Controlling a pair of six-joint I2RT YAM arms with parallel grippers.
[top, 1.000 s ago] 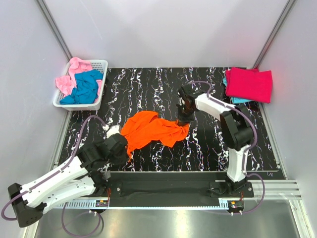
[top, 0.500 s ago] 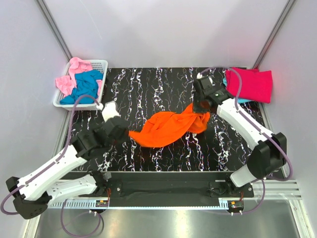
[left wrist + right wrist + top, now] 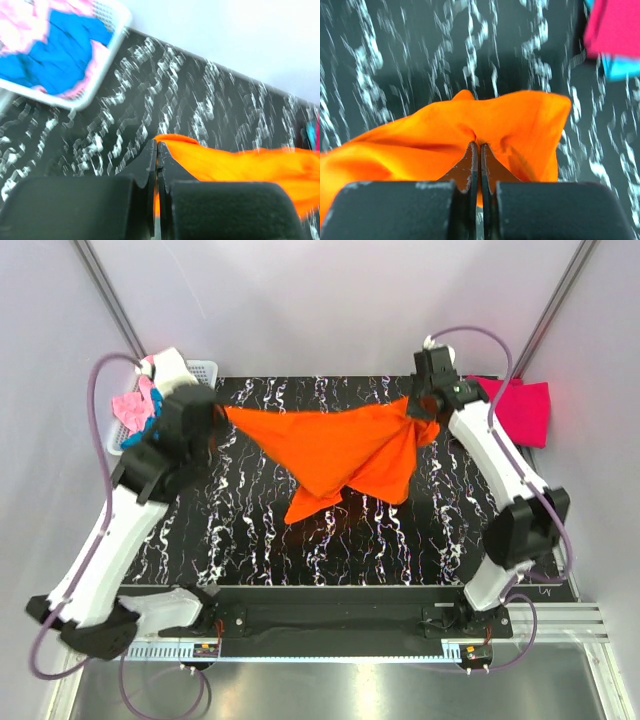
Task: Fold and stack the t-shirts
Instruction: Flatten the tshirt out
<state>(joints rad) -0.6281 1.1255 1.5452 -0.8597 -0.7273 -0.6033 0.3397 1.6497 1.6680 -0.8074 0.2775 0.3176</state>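
Left gripper (image 3: pixel 218 411), right gripper (image 3: pixel 414 408) pinched tight on orange shirt (image 3: pixel 345 445), stretched above table (image 3: pixel 250 530); basket (image 3: pixel 203 367) behind left arm, crimson shirt (image 3: pixel 525 405) far right.

Left arm (image 3: pixel 118 522): extended from its base at the near left edge toward the far left, elbow bent, wrist turned inward. Left tool (image 3: pixel 220 412): fingers (image 3: pixel 150 162) pressed together, pinching one corner of the orange t-shirt (image 3: pixel 340 445). Right arm (image 3: pixel 490 455): extended from its near right base toward the far right, wrist turned inward. Right tool (image 3: pixel 412 410): fingers (image 3: pixel 465 170) pressed together on the opposite edge. The tools are well apart, both above the tabletop (image 3: pixel 250 530)
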